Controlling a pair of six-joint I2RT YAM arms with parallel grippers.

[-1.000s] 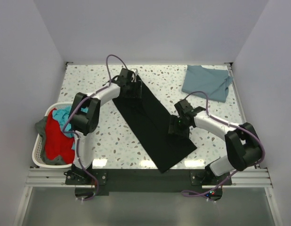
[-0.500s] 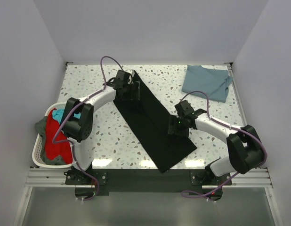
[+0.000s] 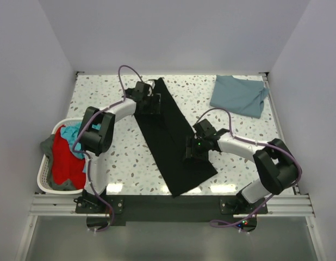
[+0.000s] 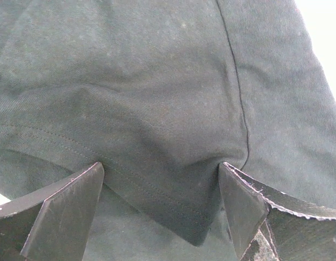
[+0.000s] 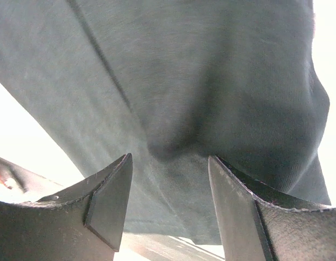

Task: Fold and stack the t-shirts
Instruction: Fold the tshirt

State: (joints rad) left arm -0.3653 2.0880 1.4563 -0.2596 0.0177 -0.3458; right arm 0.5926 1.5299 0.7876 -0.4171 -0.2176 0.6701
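The black t-shirt point(image 3: 170, 122) lies as a long folded strip running diagonally from the table's far middle to its near edge. My left gripper point(image 3: 152, 103) is at the strip's far end, jaws open, and a folded hemmed corner of black cloth point(image 4: 157, 81) lies between the fingers point(image 4: 64, 212). My right gripper point(image 3: 191, 150) is over the strip's near half, jaws open, with black cloth point(image 5: 211, 70) bunched just ahead of them. The slate-blue t-shirt point(image 3: 240, 95) lies folded flat at the far right, away from both grippers. The black tee's neck label is hidden.
A white laundry basket point(image 3: 43, 175) with red, teal and grey clothes hangs at the table's left edge. The speckled tabletop point(image 3: 103, 95) shows on both sides of the black strip. White walls close off the left, far and right sides.
My right gripper moved left with the black tee's right edge. The strip is about as wide as before and its near end has shifted left. The blue tee has not moved.
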